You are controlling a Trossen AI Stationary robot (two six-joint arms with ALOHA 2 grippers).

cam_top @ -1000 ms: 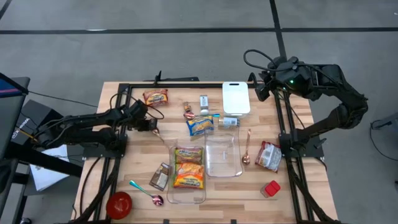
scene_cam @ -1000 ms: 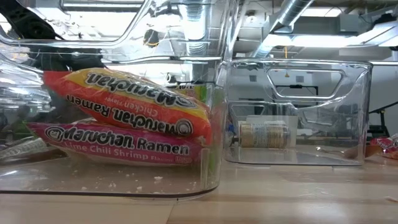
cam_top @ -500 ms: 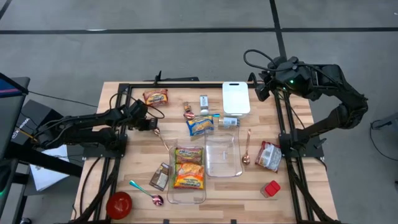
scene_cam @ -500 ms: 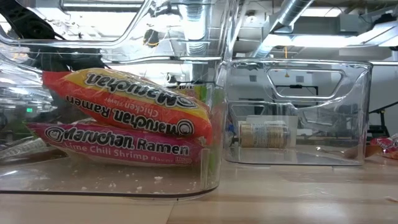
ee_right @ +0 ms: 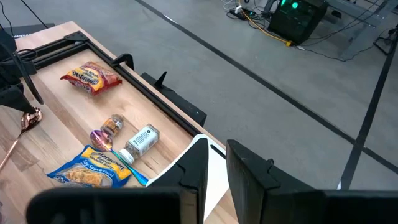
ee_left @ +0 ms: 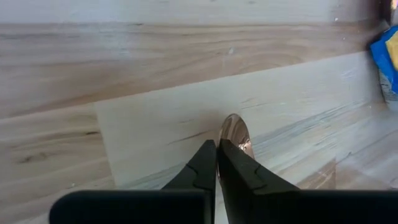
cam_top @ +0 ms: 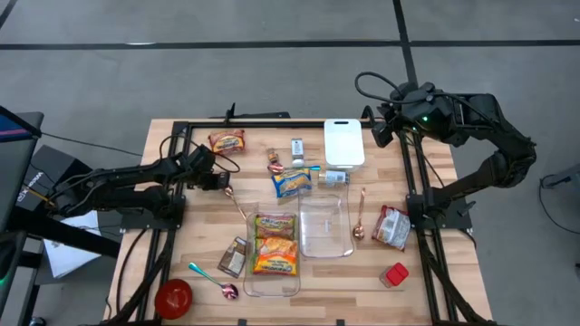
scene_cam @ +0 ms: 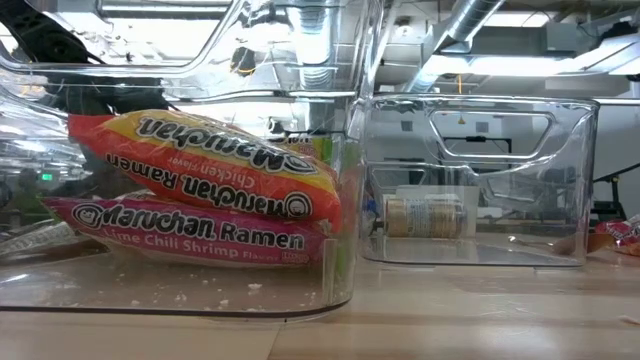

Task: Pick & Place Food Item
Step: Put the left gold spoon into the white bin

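Left gripper [cam_top: 223, 184] sits low over the left-middle of the wooden desk [cam_top: 426, 299], fingers [ee_left: 202, 165] pressed together, tips at the bowl of a copper spoon [ee_left: 236, 135]. Can't tell whether the spoon is actually pinched or just touched. Its handle runs toward the containers.

Right gripper [cam_top: 376, 127] is raised over the far right corner of the desk, near the white cutting board [cam_top: 343, 142]. Its fingers [ee_right: 194, 167] stand slightly apart, nothing between them.

Food items: two ramen packs [cam_top: 275, 243] lie stacked in the left clear container [cam_top: 246, 282]; in the low view, the chicken pack [scene_cam: 215, 165] lies tilted on top of the lime chili shrimp pack [scene_cam: 190, 232]. The right clear container [cam_top: 323, 254] has nothing in it. A blue-yellow ramen pack [cam_top: 292, 182] lies on the desk just beyond the containers. An orange snack pack [cam_top: 227, 141] is near the far left edge. A red-white bag [cam_top: 391, 227] is on the right side.

Other stuff: second copper spoon [cam_top: 360, 215] beside the right container, small jar [cam_top: 333, 177] lying on its side, spice shaker [cam_top: 296, 148], red bowl [cam_top: 173, 297] at the near left corner, blue-handled spoon [cam_top: 210, 279], red cube [cam_top: 395, 274], dark wrapped bar [cam_top: 234, 257] touching the left container.
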